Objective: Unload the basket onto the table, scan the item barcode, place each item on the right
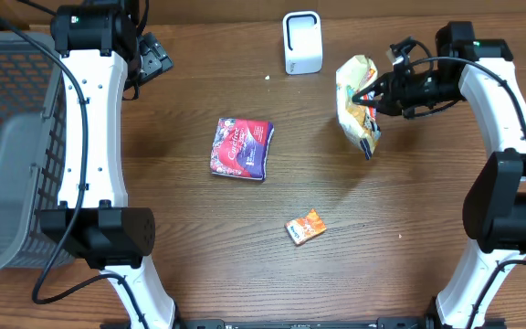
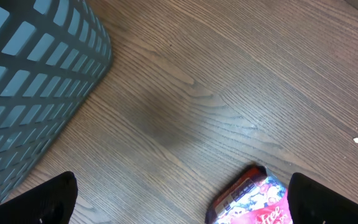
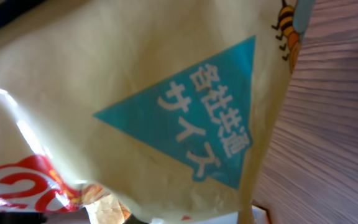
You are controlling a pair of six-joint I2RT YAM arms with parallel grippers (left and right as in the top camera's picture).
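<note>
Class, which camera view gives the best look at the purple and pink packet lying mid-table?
The overhead view: the whole purple and pink packet lies flat on the table, all edges visible. The left wrist view catches only one corner at the bottom edge. The right wrist view does not show it.

The yellow snack bag (image 3: 135, 74) filled most of the view, bearing a teal triangle (image 3: 197, 118) with white characters. The wooden desk (image 3: 340, 124) showed along the right edge.
</note>
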